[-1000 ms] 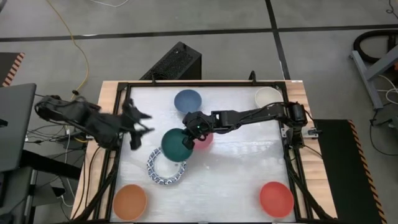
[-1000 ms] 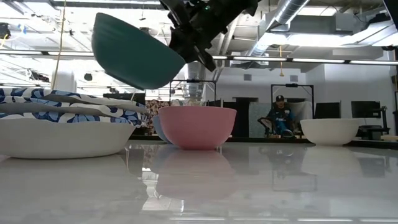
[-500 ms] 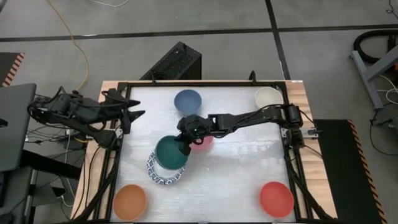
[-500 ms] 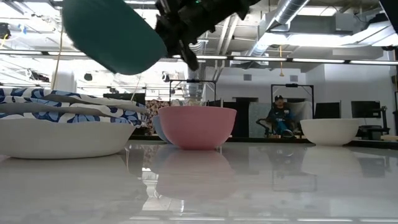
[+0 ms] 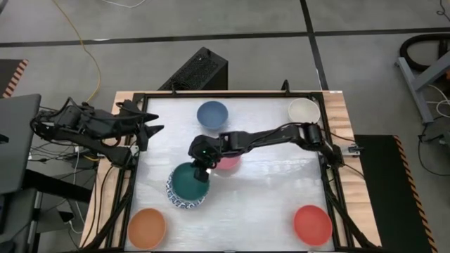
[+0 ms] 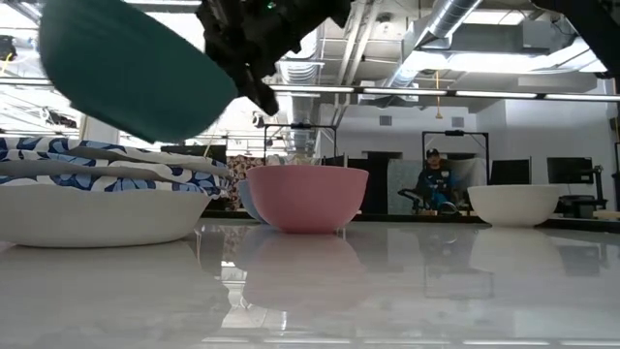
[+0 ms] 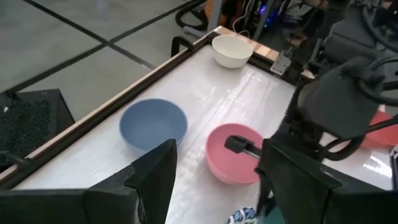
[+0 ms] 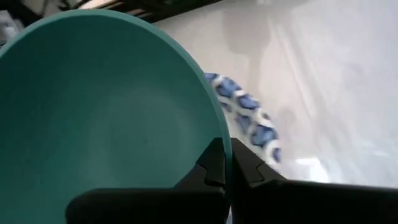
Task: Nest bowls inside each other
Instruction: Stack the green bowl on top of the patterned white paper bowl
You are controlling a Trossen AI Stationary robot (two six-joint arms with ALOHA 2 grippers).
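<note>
My right gripper [image 5: 204,164] is shut on a teal bowl [image 5: 188,182] and holds it tilted over the white bowls with blue-patterned rims [image 6: 97,199], which are nested at the table's near left. The pink bowl [image 6: 308,197] stands just beyond, half under my right arm. The dark blue bowl [image 5: 212,112] and cream bowl [image 5: 304,109] stand at the far edge. The orange bowl [image 5: 147,226] and red bowl [image 5: 312,223] stand in the near corners. My left gripper [image 5: 149,128] hovers open over the table's left edge, holding nothing. My right gripper pinches the teal bowl's rim [image 8: 221,142] on the side toward the pink bowl, one finger [image 8: 213,163] inside the bowl and the other [image 8: 250,172] outside. The fingers slant down from the table's right. The bowl hangs tilted close above the patterned bowls.
A black frame [image 5: 133,169] runs round the table's edges. In the room behind the table a seated person [image 6: 431,179] shows in the low view. The tabletop between the pink bowl and the red bowl lies bare.
My right gripper has carried the teal bowl toward the table's left and near edges, from beside the pink bowl to over the patterned bowls, still tilted. My left gripper has drawn back toward the left edge and rolled, then kept still.
</note>
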